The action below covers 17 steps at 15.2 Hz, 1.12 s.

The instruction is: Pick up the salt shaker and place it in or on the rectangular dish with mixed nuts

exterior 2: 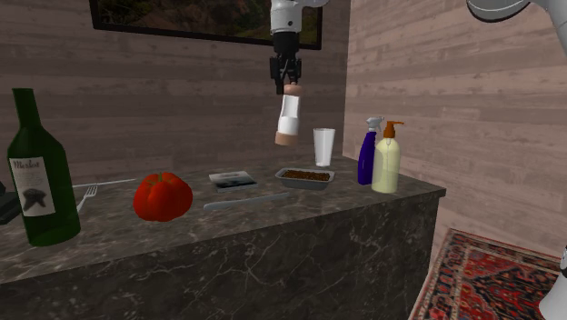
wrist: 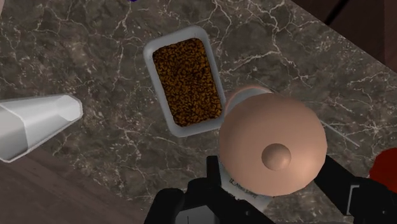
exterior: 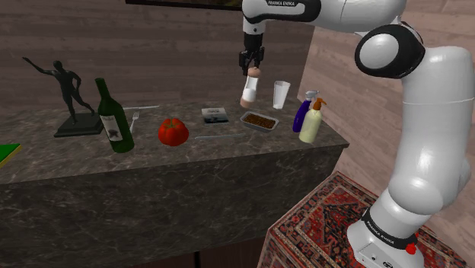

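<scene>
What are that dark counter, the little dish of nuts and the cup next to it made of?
The counter looks like polished dark stone, probably marble: pale veins run through it. The dish is plain light grey with a smooth rim, metal or ceramic, I cannot tell. The cup is pale and see-through, so glass or clear plastic.

Wine bottle (exterior: 113,118), tomato (exterior: 173,132), glass (exterior: 281,95) and soap dispenser (exterior: 311,122) share the counter (exterior: 76,164).

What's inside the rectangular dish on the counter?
Brown nuts fill the rectangular dish, covering its floor, so anything beneath them is hidden. The salt shaker hangs in the gripper, not in it.
</scene>
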{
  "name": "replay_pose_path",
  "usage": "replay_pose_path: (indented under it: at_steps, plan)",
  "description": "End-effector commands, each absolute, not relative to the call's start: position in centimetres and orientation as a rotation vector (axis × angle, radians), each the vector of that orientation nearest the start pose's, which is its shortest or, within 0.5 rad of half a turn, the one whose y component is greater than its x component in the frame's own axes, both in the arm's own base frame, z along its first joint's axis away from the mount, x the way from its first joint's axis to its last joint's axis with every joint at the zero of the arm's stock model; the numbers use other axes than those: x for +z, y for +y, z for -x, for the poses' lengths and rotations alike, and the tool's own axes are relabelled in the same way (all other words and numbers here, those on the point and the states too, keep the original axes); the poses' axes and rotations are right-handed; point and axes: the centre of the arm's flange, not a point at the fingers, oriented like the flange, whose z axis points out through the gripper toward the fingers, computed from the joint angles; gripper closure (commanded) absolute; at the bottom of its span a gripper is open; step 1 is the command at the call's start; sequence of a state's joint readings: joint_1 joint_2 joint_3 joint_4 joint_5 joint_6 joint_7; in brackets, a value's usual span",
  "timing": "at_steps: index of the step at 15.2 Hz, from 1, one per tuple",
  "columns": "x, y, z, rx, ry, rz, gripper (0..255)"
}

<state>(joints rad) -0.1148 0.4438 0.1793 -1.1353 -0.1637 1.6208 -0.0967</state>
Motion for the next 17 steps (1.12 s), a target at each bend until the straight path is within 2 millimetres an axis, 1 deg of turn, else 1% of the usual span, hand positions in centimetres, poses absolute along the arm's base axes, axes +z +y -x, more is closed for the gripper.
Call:
replay_pose_path:
  at_steps: [1, 7, 8, 17]
  plan:
    - [56.9, -2.9, -68.9, -0.074, -0.238, 3.22, 255]
    - [58.8, -10.5, -70.2, -0.074, -0.238, 3.22, 255]
    - [58.8, -10.7, -70.3, -0.074, -0.238, 3.22, 255]
    - [54.1, -10.7, -70.3, -0.074, -0.238, 3.22, 255]
